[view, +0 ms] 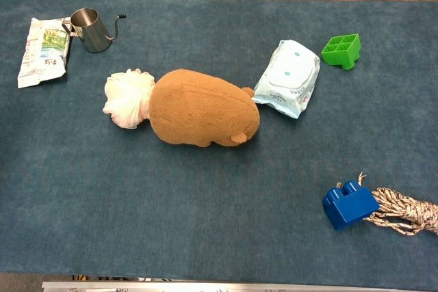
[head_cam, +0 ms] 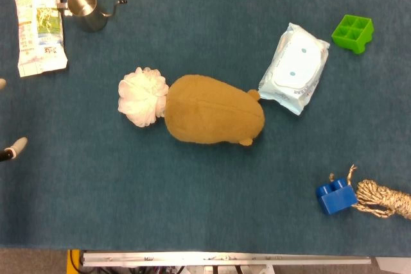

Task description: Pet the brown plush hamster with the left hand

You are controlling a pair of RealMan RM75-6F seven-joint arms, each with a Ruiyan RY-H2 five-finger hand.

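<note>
Left robot hand (head_cam: 13, 149): only fingertips visible at left edge of head view, grip state unclear, nothing seen held. Brown plush hamster (head_cam: 212, 110) well right of it, mid-table (head_cam: 192, 210), touching white bath pouf (head_cam: 142, 96). Wipes pack (head_cam: 294, 68) just beyond hamster.

The brown plush hamster (head_cam: 215, 110) is flanked by a white bath pouf (head_cam: 142, 96) touching one end and a wet-wipes pack (head_cam: 295, 68) just beside the other. Open blue cloth (head_cam: 96, 190) is left between it and the near edge.

Only pale fingertips (head_cam: 18, 145), probably the left hand's, show at the head view's left edge, and the braided beige rope (view: 404, 211) runs off the right edge.
</note>
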